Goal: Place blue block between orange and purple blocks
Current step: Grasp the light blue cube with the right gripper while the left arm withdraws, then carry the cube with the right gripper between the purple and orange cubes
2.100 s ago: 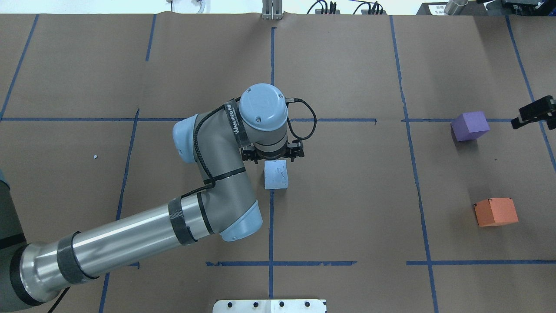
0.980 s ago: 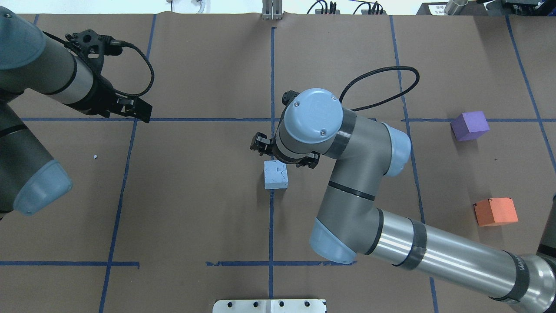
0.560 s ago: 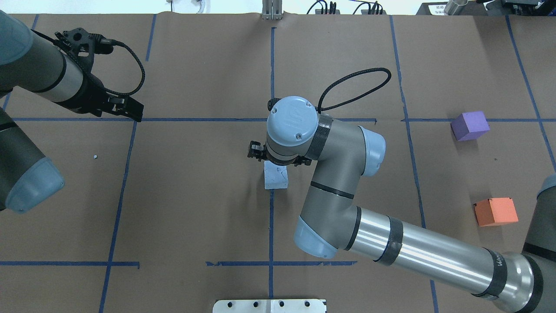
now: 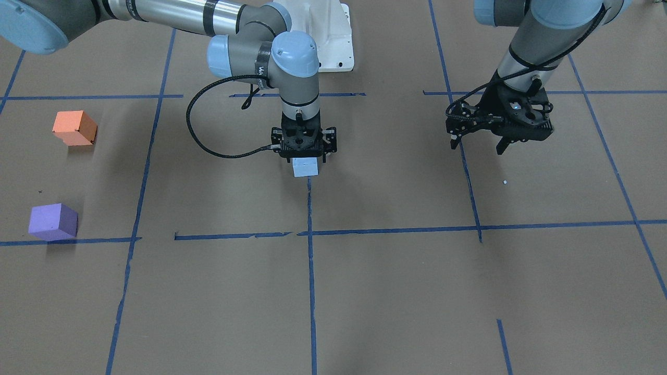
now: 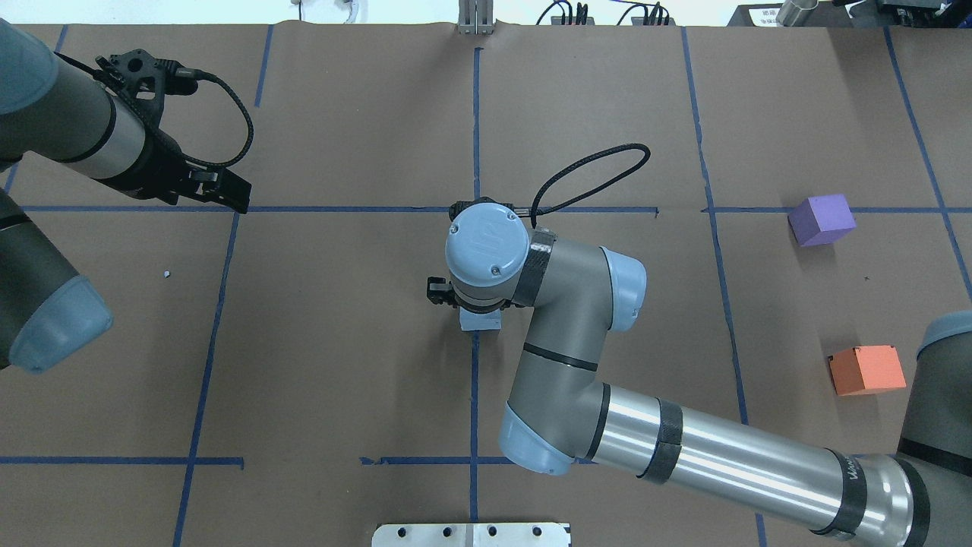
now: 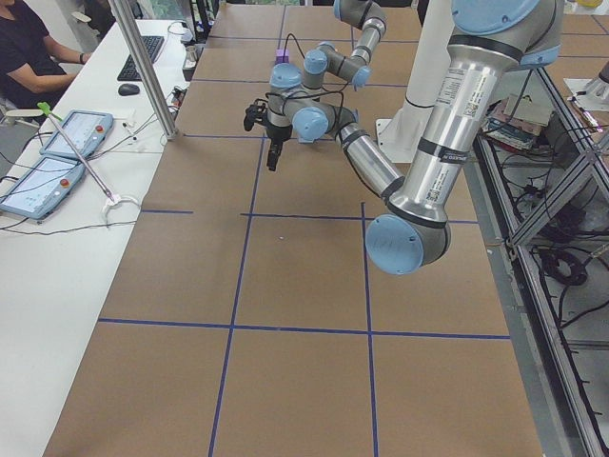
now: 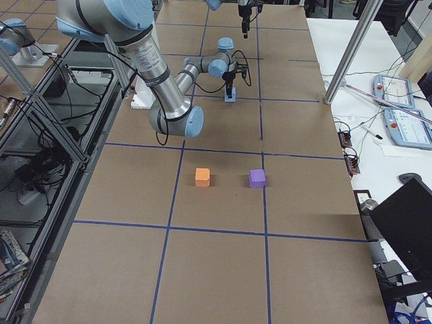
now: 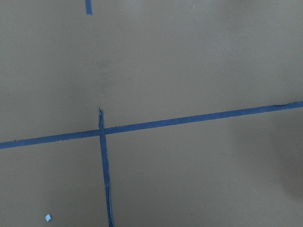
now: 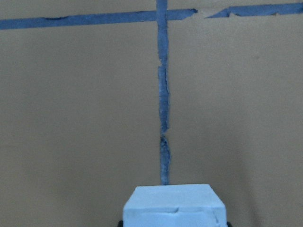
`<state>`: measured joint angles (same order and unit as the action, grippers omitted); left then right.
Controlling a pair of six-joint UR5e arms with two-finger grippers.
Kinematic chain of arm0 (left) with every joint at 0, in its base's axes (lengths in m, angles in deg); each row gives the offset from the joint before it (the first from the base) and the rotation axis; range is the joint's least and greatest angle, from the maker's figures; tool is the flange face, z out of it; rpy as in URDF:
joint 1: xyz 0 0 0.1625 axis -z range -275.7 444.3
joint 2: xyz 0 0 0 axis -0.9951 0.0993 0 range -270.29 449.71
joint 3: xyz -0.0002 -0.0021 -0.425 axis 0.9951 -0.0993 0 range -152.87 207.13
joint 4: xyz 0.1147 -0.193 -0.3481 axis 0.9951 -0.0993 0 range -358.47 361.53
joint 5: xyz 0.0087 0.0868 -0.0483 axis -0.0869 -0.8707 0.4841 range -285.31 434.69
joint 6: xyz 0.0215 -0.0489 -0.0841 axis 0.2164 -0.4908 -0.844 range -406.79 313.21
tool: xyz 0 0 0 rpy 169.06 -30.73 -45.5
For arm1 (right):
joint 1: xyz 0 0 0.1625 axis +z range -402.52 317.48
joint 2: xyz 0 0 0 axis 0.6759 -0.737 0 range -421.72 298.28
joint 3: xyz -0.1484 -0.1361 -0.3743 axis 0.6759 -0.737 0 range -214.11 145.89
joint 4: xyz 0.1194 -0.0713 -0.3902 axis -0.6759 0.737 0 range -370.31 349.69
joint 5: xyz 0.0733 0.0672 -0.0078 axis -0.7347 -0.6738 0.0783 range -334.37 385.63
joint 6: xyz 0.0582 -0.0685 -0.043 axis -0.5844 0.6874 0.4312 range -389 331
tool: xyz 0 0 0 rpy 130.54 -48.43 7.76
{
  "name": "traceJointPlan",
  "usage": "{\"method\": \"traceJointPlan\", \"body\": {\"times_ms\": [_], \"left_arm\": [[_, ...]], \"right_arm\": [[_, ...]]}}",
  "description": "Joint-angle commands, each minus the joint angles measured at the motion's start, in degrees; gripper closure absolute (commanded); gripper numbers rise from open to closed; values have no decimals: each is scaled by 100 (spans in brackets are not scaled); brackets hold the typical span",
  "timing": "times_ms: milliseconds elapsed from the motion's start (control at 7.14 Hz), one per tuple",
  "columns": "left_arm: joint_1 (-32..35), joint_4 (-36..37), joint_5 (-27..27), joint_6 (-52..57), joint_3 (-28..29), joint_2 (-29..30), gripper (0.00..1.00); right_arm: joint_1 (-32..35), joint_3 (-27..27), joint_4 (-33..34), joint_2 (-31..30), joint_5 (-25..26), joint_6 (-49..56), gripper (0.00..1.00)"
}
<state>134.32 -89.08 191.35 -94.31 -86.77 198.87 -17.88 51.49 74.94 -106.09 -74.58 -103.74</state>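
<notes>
Blue block (image 4: 305, 167) sits mid-worktop (image 4: 396, 291), partway along a blue tape line (image 4: 310, 208). Right pincer (image 4: 305, 156) is low over it, pointing straight down, jaws apart, one finger either side of the block. Right wrist view: block at bottom centre, dark finger ends just outside its lower corners; contact cannot be told.

Orange block (image 4: 74, 127) and purple block (image 4: 52, 221) lie well apart from the blue one, toward the robot's right end, with a gap between them. Purple is the farther from the robot's base and touches a tape line.

Left pincer (image 4: 477, 146) hangs above the worktop on the robot's left, jaws apart, holding nothing. Left wrist view: brown paper, crossing tape, one pale speck (image 8: 48, 218).
</notes>
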Motion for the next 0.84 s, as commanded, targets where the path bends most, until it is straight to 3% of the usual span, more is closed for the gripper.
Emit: {"method": "traceJointPlan", "body": {"times_ms": [0, 140, 420, 700], "left_arm": [[0, 0, -3, -3, 0, 0, 0], [0, 0, -3, -12, -9, 0, 0], [8, 0, -3, -21, -9, 0, 0], [9, 0, -3, -73, -61, -61, 0]], "right_arm": [[250, 1300, 36, -986, -260, 171, 99], [687, 2268, 36, -1838, -758, 414, 98], [1435, 3380, -8, -3298, -1289, 1082, 98], [2531, 3509, -43, -4626, -1823, 2684, 97]]}}
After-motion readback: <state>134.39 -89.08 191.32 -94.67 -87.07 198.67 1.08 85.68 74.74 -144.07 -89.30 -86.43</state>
